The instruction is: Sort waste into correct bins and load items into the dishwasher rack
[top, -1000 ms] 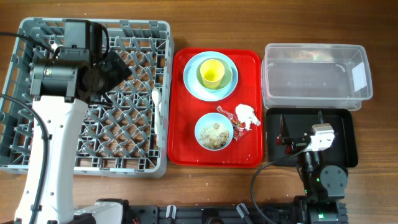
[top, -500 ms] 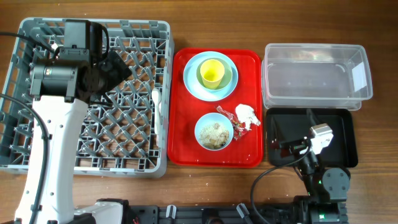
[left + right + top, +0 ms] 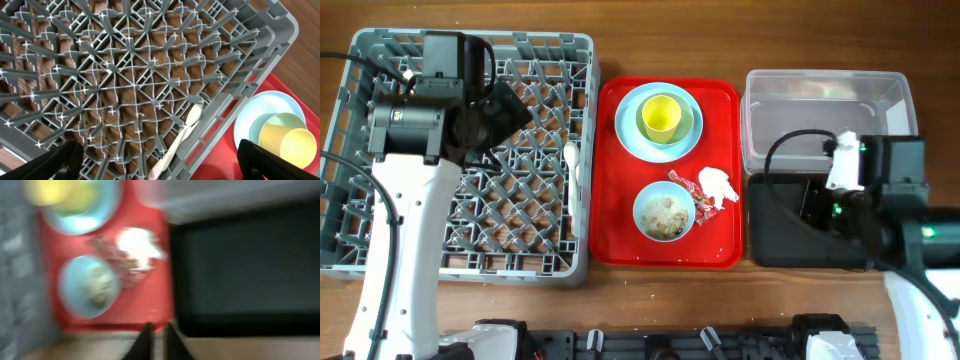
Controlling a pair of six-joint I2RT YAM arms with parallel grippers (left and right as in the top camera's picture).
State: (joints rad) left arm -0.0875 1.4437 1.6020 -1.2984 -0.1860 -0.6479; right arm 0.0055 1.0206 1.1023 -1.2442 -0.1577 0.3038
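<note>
Wrapper (image 3: 684, 184) and tissue (image 3: 717, 184) look to be what the right gripper (image 3: 157, 341) is heading for. Its two fingers have just come together with nothing between them. The wrist view is smeared with motion. A second ago that arm was folded low over the black tray (image 3: 790, 248); now it has lifted a little and turned, still over the black tray, and its camera takes in the red tray (image 3: 720, 250) beside it. I'd judge the reach for the first piece of waste is only beginning, and the fingers will have to part again before they can pinch anything.

Outward from there, the wrapper and tissue lie touching, just beside the light blue bowl (image 3: 665, 213) holding the rice-like scraps. The clear tub (image 3: 820, 110) sits behind the black tray, and neither bin shows any waste yet.

Across the table the left gripper (image 3: 160, 162) hangs with its fingers wide apart over the dishwasher rack (image 3: 380, 240), unmoved, with a white spoon (image 3: 572, 160) lying in the rack near its right edge. Plate (image 3: 628, 132), pale green bowl (image 3: 689, 120) and cup (image 3: 660, 117) are stacked on the red tray, not yet loaded.
</note>
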